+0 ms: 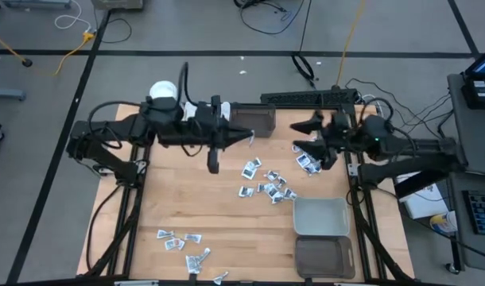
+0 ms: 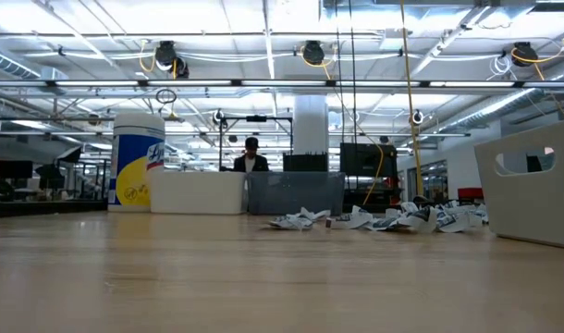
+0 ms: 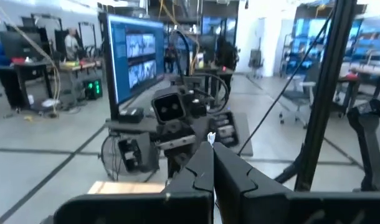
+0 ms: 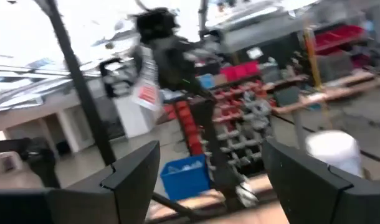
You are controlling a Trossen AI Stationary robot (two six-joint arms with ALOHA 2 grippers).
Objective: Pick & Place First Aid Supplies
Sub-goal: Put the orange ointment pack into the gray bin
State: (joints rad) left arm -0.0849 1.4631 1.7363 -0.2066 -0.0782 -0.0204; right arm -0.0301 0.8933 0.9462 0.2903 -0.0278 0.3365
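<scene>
The first aid supplies lie as small white and silvery packets in a loose heap (image 1: 268, 184) at mid-table, and they show in the low view as a crumpled row of supplies (image 2: 374, 220). A second patch of packets (image 1: 183, 242) lies near the front left. My left gripper (image 1: 249, 137) is raised over the table's far middle, level and pointing right, shut with a small white sliver (image 3: 210, 138) at its tips. My right gripper (image 1: 304, 136) faces it from the right, raised and open, with nothing between its fingers (image 4: 134, 174). My left gripper pinches a small white packet between its two fingertips, and only a sliver of the packet's edge (image 3: 210, 138) sticks out past them. The fingers lie level, pointing toward the table's right. The packet is lifted clear of the table.
A dark bin (image 1: 254, 119) and a white bin (image 2: 197, 192) stand at the far edge, beside a white cup with a yellow band (image 2: 139, 162). A grey bin (image 1: 320, 216) and a dark bin (image 1: 323, 256) stand at the front right. Bare wood lies between the packet patches.
</scene>
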